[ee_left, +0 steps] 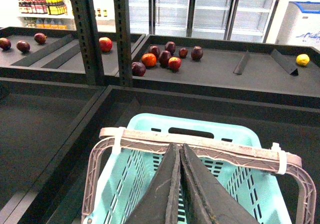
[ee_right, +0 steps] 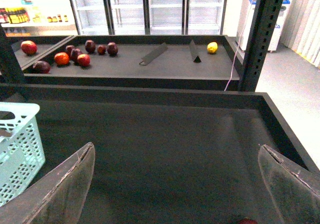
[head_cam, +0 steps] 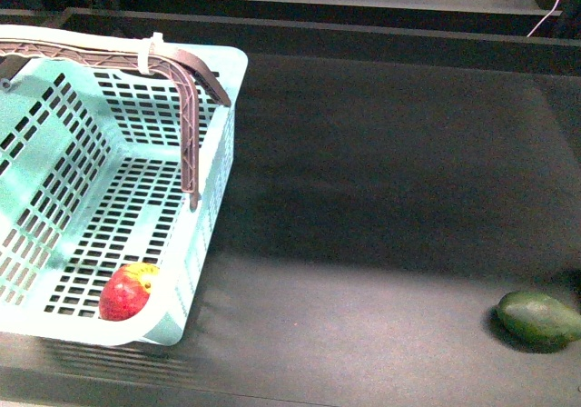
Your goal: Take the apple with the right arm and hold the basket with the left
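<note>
The red apple (head_cam: 127, 292) with a yellow patch lies inside the light-teal basket (head_cam: 216, 198), in its near right corner. The basket stands at the left of the dark shelf. Its brown handle (head_cam: 191, 125) is swung up and bears a white zip tie (head_cam: 149, 54). In the left wrist view my left gripper (ee_left: 179, 146) is shut but empty, short of the handle (ee_left: 225, 151), above the basket (ee_left: 150, 126). My right gripper (ee_right: 175, 146) is open and empty over the bare dark shelf. The basket's corner (ee_right: 17, 144) shows in the right wrist view. Neither arm shows in the front view.
A dark green avocado (head_cam: 539, 319) lies at the near right of the shelf. A small red sliver (ee_right: 246, 221) shows at the edge of the right wrist view; I cannot tell what it is. Raised shelf walls (ee_right: 150, 90) bound the far side. Other fruit (ee_left: 165, 58) lies on the shelf beyond.
</note>
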Tool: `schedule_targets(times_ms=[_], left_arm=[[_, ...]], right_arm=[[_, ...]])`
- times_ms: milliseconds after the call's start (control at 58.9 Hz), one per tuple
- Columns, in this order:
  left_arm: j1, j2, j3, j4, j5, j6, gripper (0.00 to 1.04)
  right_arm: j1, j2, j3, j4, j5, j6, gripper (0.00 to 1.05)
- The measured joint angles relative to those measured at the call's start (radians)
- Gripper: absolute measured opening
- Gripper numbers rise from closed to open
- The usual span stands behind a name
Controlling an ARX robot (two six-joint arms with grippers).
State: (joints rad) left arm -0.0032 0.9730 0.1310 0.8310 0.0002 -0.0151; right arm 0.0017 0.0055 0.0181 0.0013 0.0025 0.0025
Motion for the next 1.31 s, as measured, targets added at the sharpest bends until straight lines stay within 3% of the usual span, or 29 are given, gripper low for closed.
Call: schedule_targets(times_ms=[170,271,899,1306], left_arm=[[0.0,-0.119,-0.046,-0.072,0.0,0.001,0.03],[0.0,-0.14,-0.092,-0.039,0.0,0.001,0.03],[0.0,-0.574,-0.116,-0.434,0.0,0.004,0.03],[0.0,-0.744,-0.116,-0.601,0.0,0.004,0.03]], right_arm=[[0.0,0.0,0.0,0.0,0.0,0.0,0.96],[0.0,0.0,0.0,0.0,0.0,0.0,0.96],[0.0,0.0,0.0,0.0,0.0,0.0,0.96],[0.0,0.0,0.0,0.0,0.0,0.0,0.96]])
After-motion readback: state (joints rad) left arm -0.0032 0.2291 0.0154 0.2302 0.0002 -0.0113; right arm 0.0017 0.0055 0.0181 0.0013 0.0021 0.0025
